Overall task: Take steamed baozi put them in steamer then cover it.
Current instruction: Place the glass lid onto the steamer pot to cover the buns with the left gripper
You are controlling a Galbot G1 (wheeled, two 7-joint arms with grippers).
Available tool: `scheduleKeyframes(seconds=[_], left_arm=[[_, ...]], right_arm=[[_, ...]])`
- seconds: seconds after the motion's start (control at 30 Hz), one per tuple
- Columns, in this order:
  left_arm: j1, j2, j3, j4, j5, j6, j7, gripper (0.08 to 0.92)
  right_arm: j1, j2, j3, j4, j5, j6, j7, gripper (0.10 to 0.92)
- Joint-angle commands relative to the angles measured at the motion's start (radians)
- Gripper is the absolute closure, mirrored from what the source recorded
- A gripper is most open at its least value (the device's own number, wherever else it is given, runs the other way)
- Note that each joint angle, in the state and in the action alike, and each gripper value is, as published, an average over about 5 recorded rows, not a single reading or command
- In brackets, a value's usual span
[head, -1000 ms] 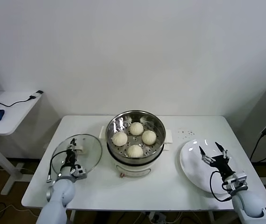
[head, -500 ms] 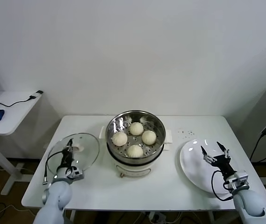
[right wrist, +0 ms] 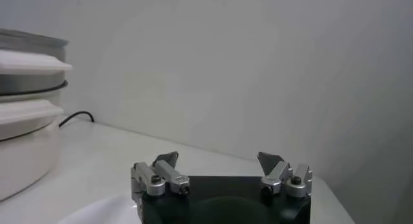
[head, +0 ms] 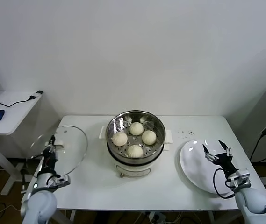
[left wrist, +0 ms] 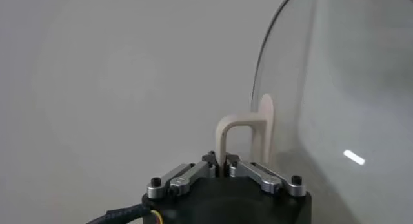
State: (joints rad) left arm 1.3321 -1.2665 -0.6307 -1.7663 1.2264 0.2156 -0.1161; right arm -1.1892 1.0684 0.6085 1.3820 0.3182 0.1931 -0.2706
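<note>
Several cream-white steamed baozi (head: pixel 135 139) lie in the shiny steel steamer (head: pixel 116 123) on its cream pot base at the table's middle. The glass cover (head: pixel 67 147) hangs tilted above the table's left edge, lifted off the surface. My left gripper (head: pixel 52 145) is shut on the cover's cream handle (left wrist: pixel 242 132), whose loop rises from between the jaws in the left wrist view, with the glass (left wrist: pixel 335 83) beside it. My right gripper (head: pixel 217 149) is open above the white plate, holding nothing; in its wrist view the gripper (right wrist: pixel 219 164) stands wide apart.
A flat white plate (head: pixel 193 168) lies at the table's right front. The steamer's side (right wrist: pixel 26 83) shows close by in the right wrist view. A side desk (head: pixel 11 107) with a mouse and cables stands left of the table.
My left gripper closed on the cover's handle, then lifted the cover off the table and carried it leftward, tilting it up. The right gripper barely moved.
</note>
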Motion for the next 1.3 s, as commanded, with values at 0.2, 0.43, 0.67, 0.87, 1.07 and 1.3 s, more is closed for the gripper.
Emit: scheduleKeyframes(seconds=[0.2, 0.43, 0.67, 0.87, 1.07, 1.3], left_arm=[[0.145, 0.220, 0.079, -0.458, 0.006, 0.345, 0.124, 0.850], [-0.122, 0.273, 0.401, -0.450, 0.097, 0.542, 0.378, 0.850], [-0.382, 0.089, 0.667, -0.335, 0.313, 0.570, 0.533, 0.850], [-0.474, -0.033, 0.763, -0.216, 0.365, 0.570, 0.537, 0.850], [-0.504, -0.180, 0.794, -0.104, 0.401, 0.570, 0.534, 0.850], [-0.492, -0.274, 0.818, -0.007, 0.410, 0.570, 0.498, 0.850]], right_arm=[[0.031, -0.014, -0.020, -0.032, -0.001, 0.004, -0.006, 0.203], [0.064, -0.023, -0.037, -0.057, -0.004, 0.004, -0.003, 0.203], [0.085, -0.021, -0.036, -0.081, -0.010, 0.008, -0.002, 0.203], [0.085, -0.022, -0.028, -0.091, -0.013, 0.012, -0.003, 0.203], [0.085, -0.020, -0.022, -0.096, -0.015, 0.015, -0.004, 0.203], [0.081, -0.014, -0.014, -0.101, -0.023, 0.022, -0.007, 0.203]])
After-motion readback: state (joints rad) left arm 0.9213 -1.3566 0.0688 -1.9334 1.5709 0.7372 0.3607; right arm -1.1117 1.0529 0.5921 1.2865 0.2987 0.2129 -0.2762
